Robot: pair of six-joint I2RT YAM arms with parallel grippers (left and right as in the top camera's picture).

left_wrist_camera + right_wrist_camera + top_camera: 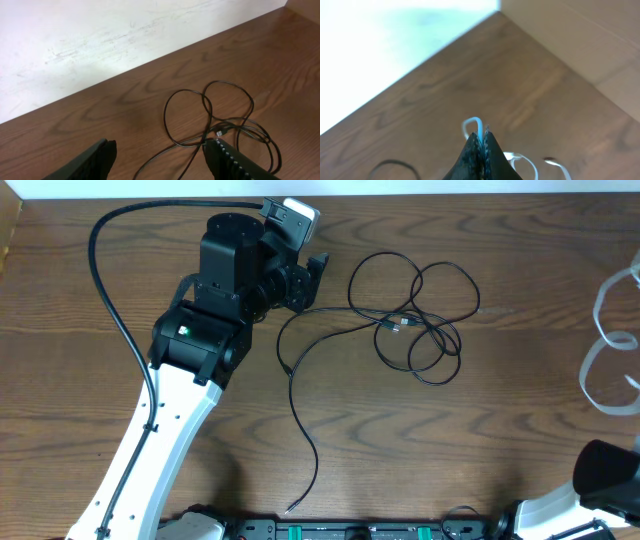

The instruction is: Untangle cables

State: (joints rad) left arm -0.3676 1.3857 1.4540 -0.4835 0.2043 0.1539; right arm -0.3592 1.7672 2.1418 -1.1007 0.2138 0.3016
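The black cable (pixel 398 323) lies in loose overlapping loops on the wooden table right of centre, with a long tail running toward the front edge. My left gripper (pixel 316 272) hovers open just left of those loops. In the left wrist view its two fingers frame the black cable (pixel 204 98), and nothing sits between the left gripper (pixel 162 146) jaws. The white cable (pixel 586 372) hangs in blurred loops at the far right edge. My right gripper (pixel 481 136) is shut on the white cable (pixel 470 122), which loops out above and beside the tips.
The left arm's thick black cord (pixel 100 280) arcs over the table's left side. The right arm's base (pixel 605 470) sits at the front right corner. A pale wall (pixel 100 45) runs along the table's far edge.
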